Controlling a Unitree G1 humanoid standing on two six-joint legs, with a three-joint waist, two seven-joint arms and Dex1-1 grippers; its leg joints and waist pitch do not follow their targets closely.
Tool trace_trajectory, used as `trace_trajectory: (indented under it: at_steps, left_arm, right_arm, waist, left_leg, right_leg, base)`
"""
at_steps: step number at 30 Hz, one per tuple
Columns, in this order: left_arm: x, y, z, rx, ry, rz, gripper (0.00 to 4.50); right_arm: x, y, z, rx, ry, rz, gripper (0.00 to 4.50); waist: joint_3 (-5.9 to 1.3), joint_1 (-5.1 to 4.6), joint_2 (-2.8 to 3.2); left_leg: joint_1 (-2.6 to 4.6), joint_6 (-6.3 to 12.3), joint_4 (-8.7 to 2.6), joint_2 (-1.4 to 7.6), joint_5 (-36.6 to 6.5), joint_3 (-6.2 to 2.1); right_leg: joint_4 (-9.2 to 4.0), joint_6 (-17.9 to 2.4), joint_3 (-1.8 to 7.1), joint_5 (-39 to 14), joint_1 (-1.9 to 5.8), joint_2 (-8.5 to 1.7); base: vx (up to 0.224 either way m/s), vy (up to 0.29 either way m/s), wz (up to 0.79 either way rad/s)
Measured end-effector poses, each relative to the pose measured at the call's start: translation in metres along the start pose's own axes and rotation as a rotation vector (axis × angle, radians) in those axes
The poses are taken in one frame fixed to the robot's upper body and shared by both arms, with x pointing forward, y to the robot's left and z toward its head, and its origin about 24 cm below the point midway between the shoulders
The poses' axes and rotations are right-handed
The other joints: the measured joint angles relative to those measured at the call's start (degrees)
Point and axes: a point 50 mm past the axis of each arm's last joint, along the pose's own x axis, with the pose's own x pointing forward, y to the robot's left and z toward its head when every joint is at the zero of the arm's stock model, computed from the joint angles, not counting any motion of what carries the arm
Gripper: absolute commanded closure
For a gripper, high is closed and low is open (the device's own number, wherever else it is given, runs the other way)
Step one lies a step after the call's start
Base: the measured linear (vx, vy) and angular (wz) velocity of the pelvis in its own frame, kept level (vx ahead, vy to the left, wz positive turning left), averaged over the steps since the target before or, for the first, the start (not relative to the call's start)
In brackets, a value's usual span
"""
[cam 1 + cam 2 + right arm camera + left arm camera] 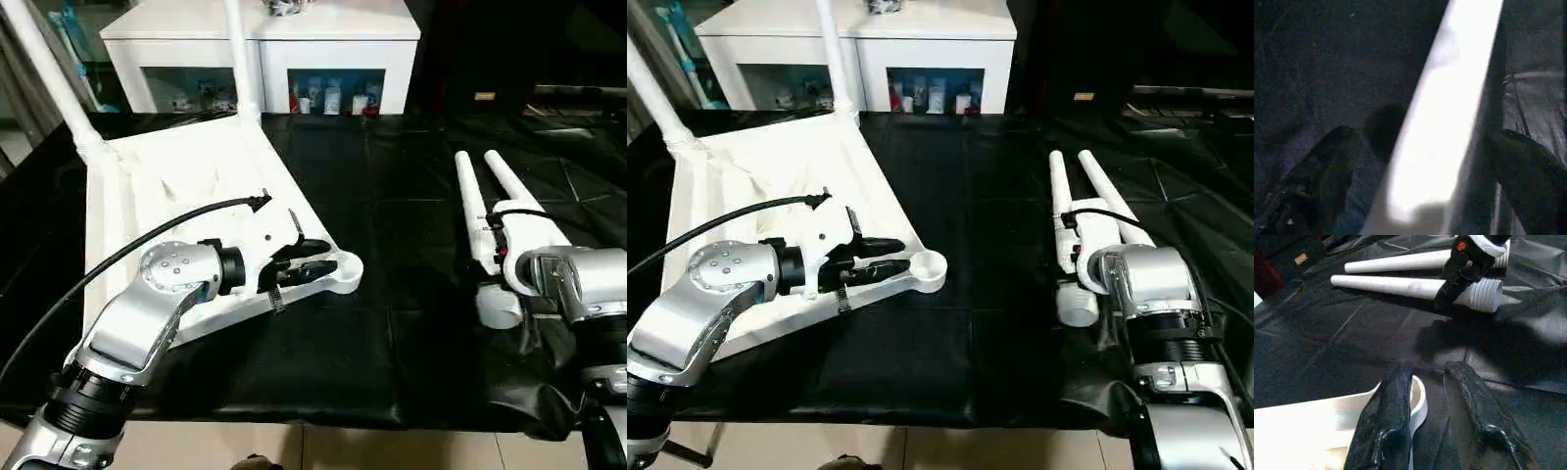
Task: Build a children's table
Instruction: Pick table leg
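I am looking down at a black sheet [392, 323] spread over the work place. On my left side lies the white table top [186, 206], upside down, with its ribs facing up. Two legs are already standing in its far corners — one leg [49, 78] at the far left and one leg [243, 59] near the middle of the back.

My left pincer [1435, 416] is at the near corner of the table top, by the round socket [927, 262]. Its two black fingers [1388, 421] are spread apart. One finger lies on the socket's white rim and the other sits over the black sheet just beside it. It is not holding anything.

On my right side two more white legs [468, 201] lie flat on the sheet, side by side, with the thin ends pointing away from me. The wide ends have screw rings — I can see them in the left wrist view [1488, 294].

My right pincer [1425, 161] is down over one of these legs. A dark finger [1317, 176] sits on each side of the white tube, with a gap between finger and tube, so the pincer is loose and not squeezing.

Behind the sheet stands a white cabinet [294, 39] with small things behind its glass.
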Motion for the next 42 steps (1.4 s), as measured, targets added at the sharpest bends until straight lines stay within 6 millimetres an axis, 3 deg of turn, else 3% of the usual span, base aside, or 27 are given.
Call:
trace_trajectory:
  at_steps: [29,42]
  left_arm:
    - [-0.002,-0.001,0.001,0.011,0.003,0.005,3.19]
    - [-0.005,0.001,-0.001,0.02,0.021,0.009,3.19]
  right_arm:
    - [0.011,0.021,0.002,0.062,-0.001,0.082,0.04]
    - [0.013,0.024,-0.001,0.092,0.02,0.076,1.21]
  waist:
    - [0.03,0.01,-0.09]
    - [0.02,0.01,-0.07]
  left_leg:
    - [-0.01,0.0,0.03,0.0,0.0,0.0]
    - [-0.01,-0.02,0.03,0.0,0.01,0.0]
  right_leg:
    - [0.04,0.0,0.0,0.0,-0.01,0.0]
    - [0.06,0.01,0.01,0.0,-0.02,0.0]
  base:
    - [0.0,0.0,0.0]
    - [0.0,0.0,0.0]
